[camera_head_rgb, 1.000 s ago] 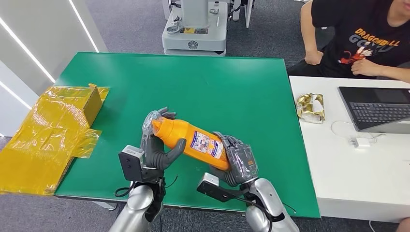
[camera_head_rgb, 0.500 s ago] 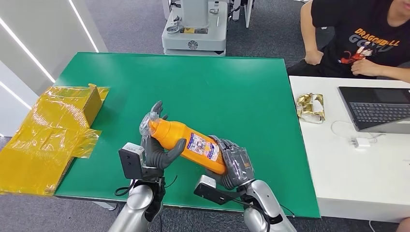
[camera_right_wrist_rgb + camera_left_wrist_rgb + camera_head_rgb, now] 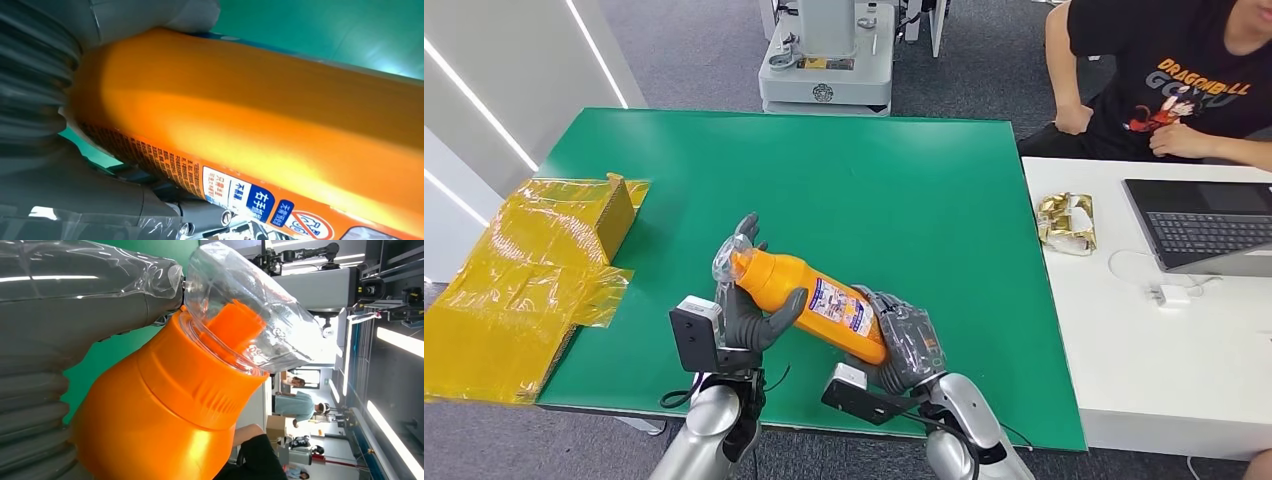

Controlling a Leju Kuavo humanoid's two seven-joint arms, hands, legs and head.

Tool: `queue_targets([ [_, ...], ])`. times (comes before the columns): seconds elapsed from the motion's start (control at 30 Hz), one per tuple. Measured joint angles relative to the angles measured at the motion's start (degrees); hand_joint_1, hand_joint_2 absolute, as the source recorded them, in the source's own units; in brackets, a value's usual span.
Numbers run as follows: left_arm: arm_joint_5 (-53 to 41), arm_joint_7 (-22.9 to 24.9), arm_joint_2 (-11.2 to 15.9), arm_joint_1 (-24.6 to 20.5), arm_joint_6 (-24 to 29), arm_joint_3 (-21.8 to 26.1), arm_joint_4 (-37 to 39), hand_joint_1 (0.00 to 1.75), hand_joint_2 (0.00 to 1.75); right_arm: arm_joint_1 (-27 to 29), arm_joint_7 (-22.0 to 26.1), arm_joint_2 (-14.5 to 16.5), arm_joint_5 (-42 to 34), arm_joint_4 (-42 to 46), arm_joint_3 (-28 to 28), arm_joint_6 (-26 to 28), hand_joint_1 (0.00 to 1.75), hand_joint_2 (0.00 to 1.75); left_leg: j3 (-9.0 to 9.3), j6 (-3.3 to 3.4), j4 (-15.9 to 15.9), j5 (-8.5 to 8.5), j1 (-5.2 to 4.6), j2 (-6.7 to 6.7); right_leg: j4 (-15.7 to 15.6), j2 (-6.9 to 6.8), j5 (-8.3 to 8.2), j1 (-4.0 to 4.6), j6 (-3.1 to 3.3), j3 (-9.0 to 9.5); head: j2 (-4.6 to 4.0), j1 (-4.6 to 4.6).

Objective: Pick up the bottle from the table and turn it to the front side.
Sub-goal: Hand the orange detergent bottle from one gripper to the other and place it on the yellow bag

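Note:
An orange bottle with a clear cap and a white-and-blue label is held off the green table, lying tilted with its cap end to the left. My left hand grips the neck end, thumb across the front. My right hand holds the base end. The left wrist view shows the bottle's shoulder and clear cap close up beside the grey thumb. In the right wrist view the bottle's body and printed label lie against my right hand.
A yellow film-wrapped box overhangs the table's left edge. A white desk on the right carries a laptop, a cable and a gold wrapper. A person sits behind it. A machine base stands beyond the table.
My right hand has drawn the bottle's base end slightly down and to the left. Its tilt and label side look about the same.

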State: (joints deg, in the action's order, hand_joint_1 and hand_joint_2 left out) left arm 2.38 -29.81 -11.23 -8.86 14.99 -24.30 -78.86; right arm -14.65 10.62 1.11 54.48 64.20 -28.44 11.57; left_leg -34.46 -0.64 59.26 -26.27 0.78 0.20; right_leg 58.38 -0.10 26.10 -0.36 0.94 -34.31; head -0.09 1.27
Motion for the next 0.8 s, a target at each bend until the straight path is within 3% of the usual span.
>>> queue_targets([
  [0.03, 0.0, 0.0, 0.0, 0.0, 0.0, 0.0, 0.0, 0.0, 1.75, 0.0, 0.0, 0.0, 0.0, 0.0, 0.0, 0.0, 1.75, 1.75, 0.0, 0.0, 0.0, 0.0, 0.0, 0.0, 0.0, 0.0, 0.0, 0.0, 0.0, 0.0, 0.0, 0.0],
  [0.17, 0.0, 0.1, 0.0, 0.3, -0.2, 0.0, 0.0, 1.75, 1.75, 0.0, -0.3, 0.0, 0.9, 0.0, 0.0, -0.7, 1.75, 1.75, 0.0, 0.0, 0.0, 0.0, 0.0, 0.0, 0.0, 0.0, 0.0, 0.0, 0.0, 0.0, 0.0, 0.0],
  [0.8, -0.4, 0.4, -0.1, 1.1, -2.8, 0.0, 0.0, 1.75, 1.75, 1.6, -1.2, 0.0, 3.2, 0.5, 0.7, -2.1, 1.75, 1.75, 0.0, 0.0, 0.0, 0.0, 0.0, 0.0, 0.0, 0.0, 0.0, 0.0, 0.0, 0.0, 0.0, 0.0],
])
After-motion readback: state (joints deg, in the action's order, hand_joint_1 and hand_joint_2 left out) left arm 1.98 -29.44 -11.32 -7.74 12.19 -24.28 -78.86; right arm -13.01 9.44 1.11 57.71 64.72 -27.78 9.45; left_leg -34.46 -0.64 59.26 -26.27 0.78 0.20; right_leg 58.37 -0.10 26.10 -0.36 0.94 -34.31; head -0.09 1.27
